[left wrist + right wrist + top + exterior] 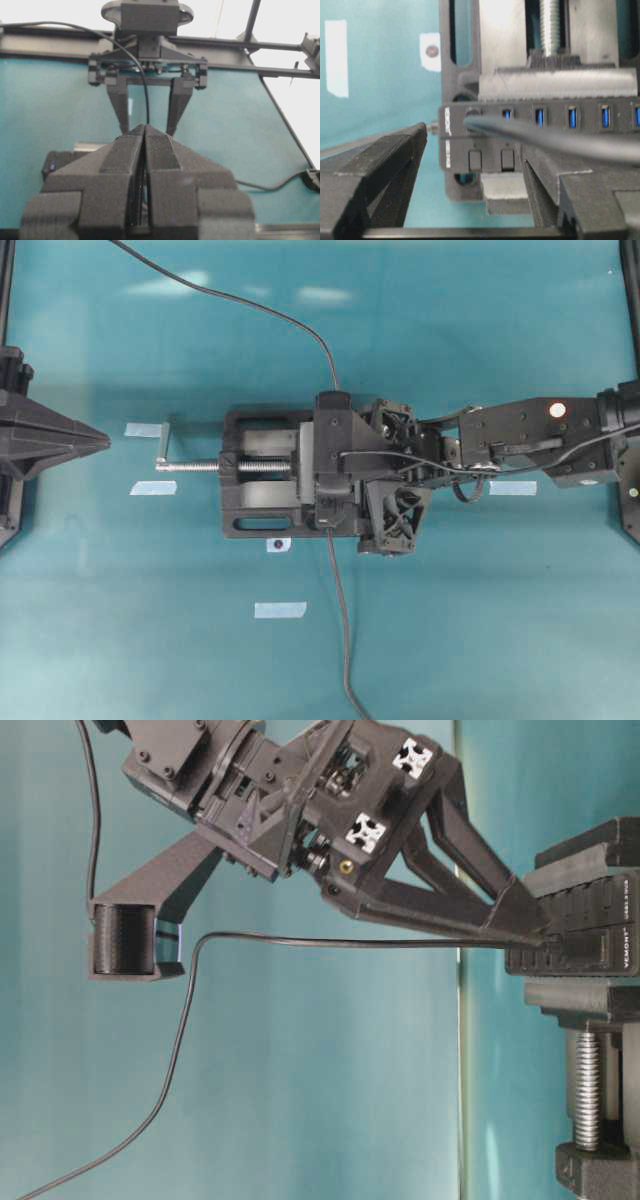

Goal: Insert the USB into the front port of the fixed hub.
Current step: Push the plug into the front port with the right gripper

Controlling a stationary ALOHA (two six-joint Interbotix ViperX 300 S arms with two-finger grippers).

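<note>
Counted: 1 vise [262,468] w/ 1 silver screw [205,466], 1 hub [540,131] betw its jaws, 5 tape bits [279,610], 2 grippers [392,475].

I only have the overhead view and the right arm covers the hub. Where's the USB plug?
Observer: In the right wrist view, the USB sits at the end port of the fixed hub. I can't tell how deep it is seated.
Operator: Is the right gripper clamped on it?
Observer: No. The right gripper is open, with one finger on each side of the cable.
Operator: And the other ports?
Observer: The blue ports further along the row show nothing plugged in.
</note>
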